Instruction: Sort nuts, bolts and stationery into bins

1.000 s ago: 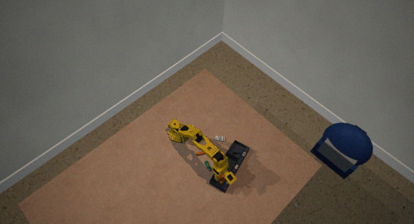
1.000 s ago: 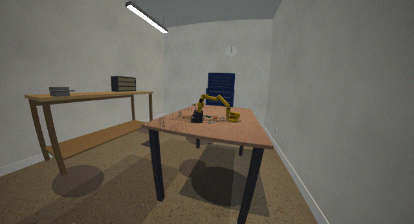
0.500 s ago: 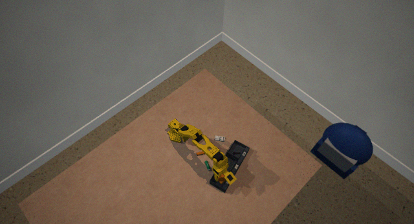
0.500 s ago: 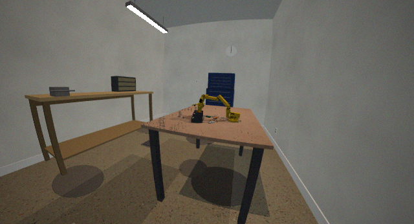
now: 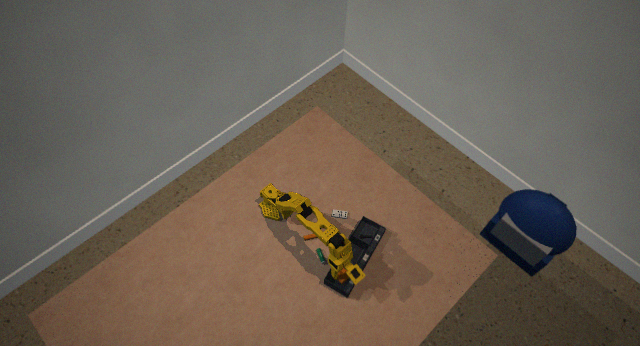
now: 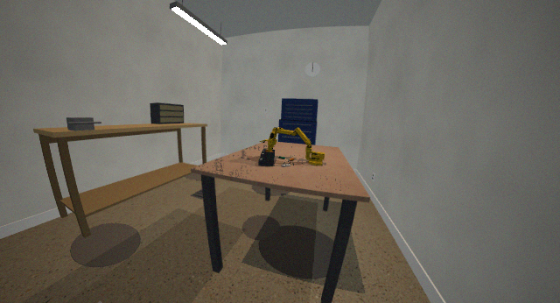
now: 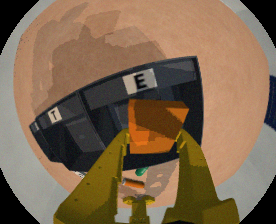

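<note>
My gripper (image 5: 342,275) (image 7: 153,136) is shut on an orange block (image 7: 159,117), held over the bin marked E (image 7: 106,96) (image 5: 336,287). The block hides part of that bin's inside. The bin marked T (image 7: 70,113) adjoins it. The far bin (image 5: 377,223) in the row holds a dark, thin thing (image 5: 366,236); its label is too small to read. A green thing (image 5: 320,255) (image 7: 141,171) and an orange stick-like piece (image 5: 309,237) (image 7: 134,184) lie on the table beside the bins, toward the arm's base.
White dotted pieces (image 5: 340,214), like dominoes, lie on the table near the far bin. The yellow arm (image 5: 322,227) reaches over the table beside the orange stick-like piece. A blue cabinet (image 6: 299,110) stands beyond the table.
</note>
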You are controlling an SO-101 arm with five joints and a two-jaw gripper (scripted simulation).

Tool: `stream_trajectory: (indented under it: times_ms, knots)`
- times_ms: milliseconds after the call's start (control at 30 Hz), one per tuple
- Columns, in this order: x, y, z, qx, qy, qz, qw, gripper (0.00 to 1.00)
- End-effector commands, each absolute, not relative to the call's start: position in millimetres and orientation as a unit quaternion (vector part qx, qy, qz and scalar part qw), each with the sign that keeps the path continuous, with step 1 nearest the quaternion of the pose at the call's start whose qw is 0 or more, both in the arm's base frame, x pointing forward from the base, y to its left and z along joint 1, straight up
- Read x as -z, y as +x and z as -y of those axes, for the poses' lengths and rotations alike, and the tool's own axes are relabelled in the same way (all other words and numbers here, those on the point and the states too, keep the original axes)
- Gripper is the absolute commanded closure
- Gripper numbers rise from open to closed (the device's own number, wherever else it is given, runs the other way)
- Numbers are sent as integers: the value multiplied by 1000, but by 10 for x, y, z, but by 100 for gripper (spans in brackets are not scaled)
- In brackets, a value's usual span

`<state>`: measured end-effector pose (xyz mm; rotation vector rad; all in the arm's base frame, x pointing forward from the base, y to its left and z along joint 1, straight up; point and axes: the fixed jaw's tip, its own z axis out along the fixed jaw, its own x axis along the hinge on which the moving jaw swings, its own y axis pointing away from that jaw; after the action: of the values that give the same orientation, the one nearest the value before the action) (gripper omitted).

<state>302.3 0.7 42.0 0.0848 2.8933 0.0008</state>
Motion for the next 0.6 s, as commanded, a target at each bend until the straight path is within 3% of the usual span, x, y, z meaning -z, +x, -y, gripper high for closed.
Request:
stream_trajectory:
  times_ms: [0, 567]
  knots:
    - [-623, 3098, -35, -2, 28, -986, 167, 100]
    - [-576, 3102, -35, -2, 28, -986, 167, 100]
